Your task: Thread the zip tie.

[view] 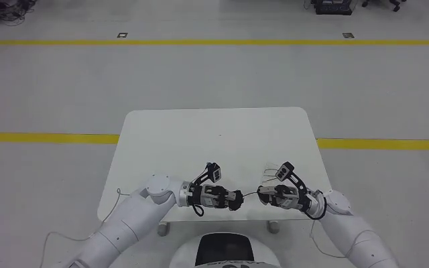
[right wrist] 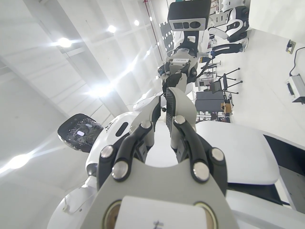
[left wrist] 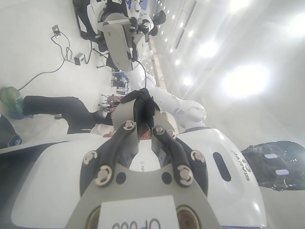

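A thin black zip tie point(view: 249, 194) spans the short gap between my two grippers, above the front part of the white table point(view: 214, 134). My left gripper point(view: 236, 199) is shut on one end; in the left wrist view its black-tipped fingers point(left wrist: 143, 96) pinch together and the tie point(left wrist: 144, 77) curves away toward the other gripper. My right gripper point(view: 262, 193) faces it from the other side. In the right wrist view its fingers point(right wrist: 163, 102) stand close together around a small black piece of the tie point(right wrist: 163, 108).
Both grippers hang near the table's front edge point(view: 201, 224), tips pointing at each other. The rest of the tabletop stretches away behind them, with grey floor and yellow lines point(view: 60, 138) around it.
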`<act>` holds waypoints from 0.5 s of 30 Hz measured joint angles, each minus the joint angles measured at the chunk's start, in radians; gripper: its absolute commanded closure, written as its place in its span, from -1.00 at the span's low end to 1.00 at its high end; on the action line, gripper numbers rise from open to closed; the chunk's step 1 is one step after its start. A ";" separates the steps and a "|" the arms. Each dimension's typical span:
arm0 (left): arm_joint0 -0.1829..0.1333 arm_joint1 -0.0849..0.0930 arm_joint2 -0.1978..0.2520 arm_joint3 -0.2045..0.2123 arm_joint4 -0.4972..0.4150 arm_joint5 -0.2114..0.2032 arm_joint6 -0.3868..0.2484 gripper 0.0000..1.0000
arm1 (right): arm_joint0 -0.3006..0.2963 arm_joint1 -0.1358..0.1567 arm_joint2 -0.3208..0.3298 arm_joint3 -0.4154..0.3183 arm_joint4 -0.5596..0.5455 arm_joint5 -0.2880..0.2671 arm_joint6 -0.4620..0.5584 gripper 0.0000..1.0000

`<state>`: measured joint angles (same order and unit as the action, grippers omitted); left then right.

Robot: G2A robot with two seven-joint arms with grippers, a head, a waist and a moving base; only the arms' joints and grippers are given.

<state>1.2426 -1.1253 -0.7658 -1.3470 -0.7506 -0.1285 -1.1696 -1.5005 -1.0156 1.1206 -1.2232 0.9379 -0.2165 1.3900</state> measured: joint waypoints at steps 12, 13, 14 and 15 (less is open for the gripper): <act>-0.002 0.003 0.006 -0.003 -0.003 0.000 0.002 1.00 | -0.002 0.020 -0.019 -0.010 0.029 -0.020 0.000 0.86; -0.003 0.004 0.006 -0.003 -0.003 0.001 0.002 1.00 | -0.001 0.021 -0.021 -0.010 0.030 -0.021 0.000 0.88; -0.003 0.004 0.007 -0.003 -0.004 0.001 0.002 1.00 | 0.000 0.022 -0.022 -0.010 0.032 -0.021 0.000 0.90; -0.003 0.004 0.007 -0.002 -0.005 0.001 0.002 1.00 | 0.001 0.024 -0.024 -0.009 0.034 -0.022 0.000 0.98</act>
<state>1.2393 -1.1214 -0.7583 -1.3492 -0.7552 -0.1273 -1.1679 -1.4994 -0.9920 1.0965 -1.2324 0.9718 -0.2386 1.3900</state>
